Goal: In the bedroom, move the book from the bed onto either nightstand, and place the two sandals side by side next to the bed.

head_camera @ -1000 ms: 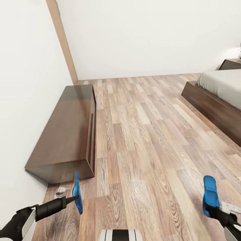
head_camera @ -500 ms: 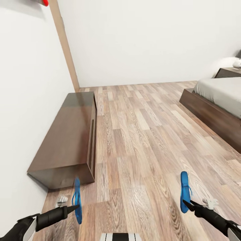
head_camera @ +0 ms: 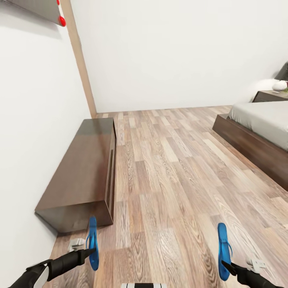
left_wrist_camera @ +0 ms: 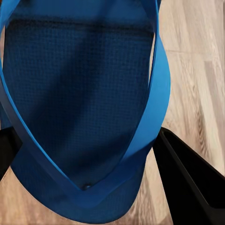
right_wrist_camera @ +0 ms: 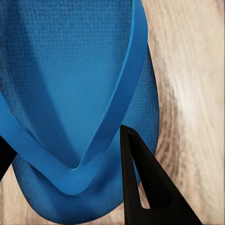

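A wood-plank floor [head_camera: 172,172] runs from the white walls toward the camera, and two big pieces stand on it well apart — a long dark-brown cabinet [head_camera: 82,172] against the wall on the left, and the bed [head_camera: 260,132] at the right edge, its dark frame carrying a bare grey mattress [head_camera: 266,116]. Past the bed's far end a nightstand [head_camera: 270,96] stands against the far wall with a small white object [head_camera: 280,85] on top — too small to tell what. The cabinet's top is flat and bare.
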Robot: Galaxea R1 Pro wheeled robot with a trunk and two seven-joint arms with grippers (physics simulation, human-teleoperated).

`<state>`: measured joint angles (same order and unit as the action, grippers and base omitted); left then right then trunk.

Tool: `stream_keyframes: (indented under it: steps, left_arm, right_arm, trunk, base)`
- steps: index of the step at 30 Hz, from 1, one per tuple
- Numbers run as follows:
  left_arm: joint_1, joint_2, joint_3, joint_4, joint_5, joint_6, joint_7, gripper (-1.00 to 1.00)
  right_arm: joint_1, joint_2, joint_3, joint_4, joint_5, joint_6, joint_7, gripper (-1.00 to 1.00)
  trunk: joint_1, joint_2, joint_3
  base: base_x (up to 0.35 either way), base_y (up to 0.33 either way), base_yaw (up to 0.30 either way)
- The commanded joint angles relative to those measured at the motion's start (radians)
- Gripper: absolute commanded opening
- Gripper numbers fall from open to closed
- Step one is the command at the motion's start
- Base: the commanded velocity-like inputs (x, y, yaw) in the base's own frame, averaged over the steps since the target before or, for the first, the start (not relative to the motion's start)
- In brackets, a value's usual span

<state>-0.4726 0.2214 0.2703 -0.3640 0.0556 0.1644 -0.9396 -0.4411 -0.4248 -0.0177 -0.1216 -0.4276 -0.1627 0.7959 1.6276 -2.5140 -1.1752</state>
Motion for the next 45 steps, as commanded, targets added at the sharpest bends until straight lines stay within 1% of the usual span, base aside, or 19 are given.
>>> stream_keyframes:
  steps: [1, 45]
  left_arm:
    - [0.000, -0.001, 0.002, 0.000, 0.003, 0.008, -0.004, -1.00]
    - [0.000, -0.005, 0.001, 0.000, 0.004, 0.007, -0.003, -1.00]
  right_arm:
    - [-0.001, 0.000, -0.002, 0.004, 0.000, -0.003, 0.003, -1.00]
    - [-0.001, 0.000, -0.003, 0.010, -0.002, 0.002, 0.000, -1.00]
  trunk:
    - [-0.001, 0.000, 0.003]
    - [-0.020, 0.010, 0.173]
  base:
    - [0.000, 0.000, 0.000]
    - [0.000, 0.000, 0.000]
